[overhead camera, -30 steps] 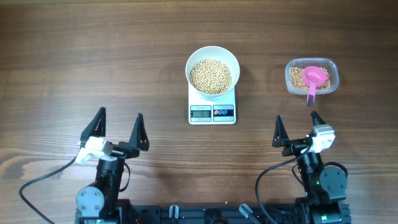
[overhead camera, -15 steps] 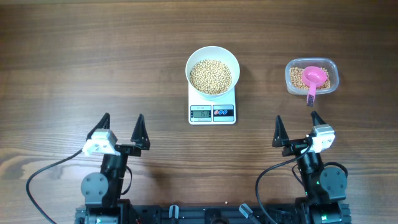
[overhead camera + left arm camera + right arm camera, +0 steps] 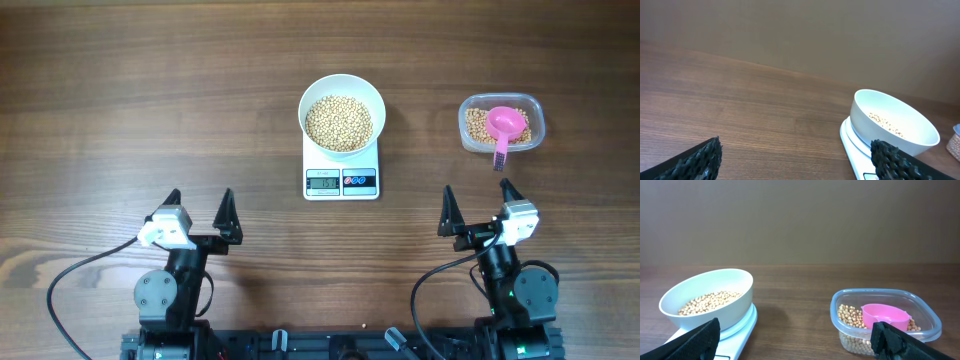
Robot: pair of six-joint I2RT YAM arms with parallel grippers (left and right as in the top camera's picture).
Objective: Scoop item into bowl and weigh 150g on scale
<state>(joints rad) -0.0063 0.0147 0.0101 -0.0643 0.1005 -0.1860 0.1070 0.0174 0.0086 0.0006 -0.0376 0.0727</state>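
A white bowl [image 3: 308,98] holding tan beans [image 3: 339,122] stands on the white scale [image 3: 341,166] at the table's middle; the scale's display is lit. The left wrist view shows the bowl [image 3: 890,131] on the scale [image 3: 851,144] at the right. In the right wrist view the bowl [image 3: 715,287] and scale [image 3: 743,325] are at the left. My left gripper [image 3: 199,195] is open and empty near the front edge, left of the scale. On the other side, my right gripper [image 3: 476,187] is open and empty too, in front of the tub.
A clear plastic tub [image 3: 466,124] with more beans and a pink scoop [image 3: 506,124] lying in it stands at the right of the scale. From the right wrist the tub [image 3: 840,311] and scoop [image 3: 885,315] appear ahead on the right.
My left gripper has come down and turned to point straight ahead. The right arm, bowl and scoop have not moved.
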